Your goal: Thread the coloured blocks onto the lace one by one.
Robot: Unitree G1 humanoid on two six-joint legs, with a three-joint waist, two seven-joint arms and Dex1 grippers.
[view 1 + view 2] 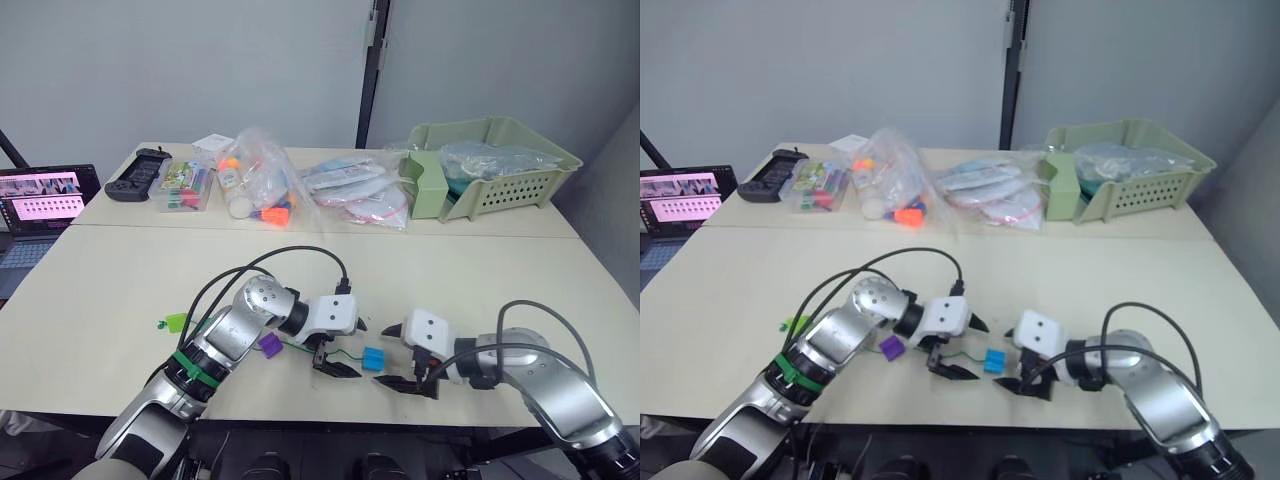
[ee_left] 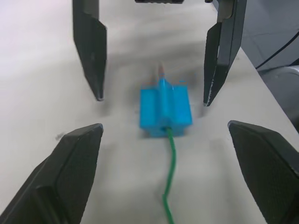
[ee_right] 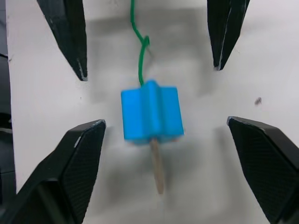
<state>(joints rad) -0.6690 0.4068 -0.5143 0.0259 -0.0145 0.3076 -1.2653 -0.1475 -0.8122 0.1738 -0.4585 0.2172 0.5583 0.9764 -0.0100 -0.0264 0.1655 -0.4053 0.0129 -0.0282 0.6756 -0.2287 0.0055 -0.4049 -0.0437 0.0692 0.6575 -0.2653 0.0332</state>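
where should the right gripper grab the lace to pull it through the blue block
Probably by the pale stiff tip sticking out of the blue block on the right gripper side. It is rigid, exposed and lies flat on the table, with the open fingers already either side.

A green basket (image 1: pixel 520 180), clear toy bags (image 1: pixel 262 180) and a black controller (image 1: pixel 138 172) line the table's (image 1: pixel 120 270) far edge.

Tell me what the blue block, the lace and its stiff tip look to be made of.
Blue block: likely moulded plastic, with uniform saturated colour, smooth faces and a soft sheen.
Lace: thin green cord, probably woven or plastic-coated; it curves and kinks freely, but its weave cannot be made out.
Tip: pale tan, straight and rigid, matte; it could be wood or stiffened plastic, which the look leaves open.
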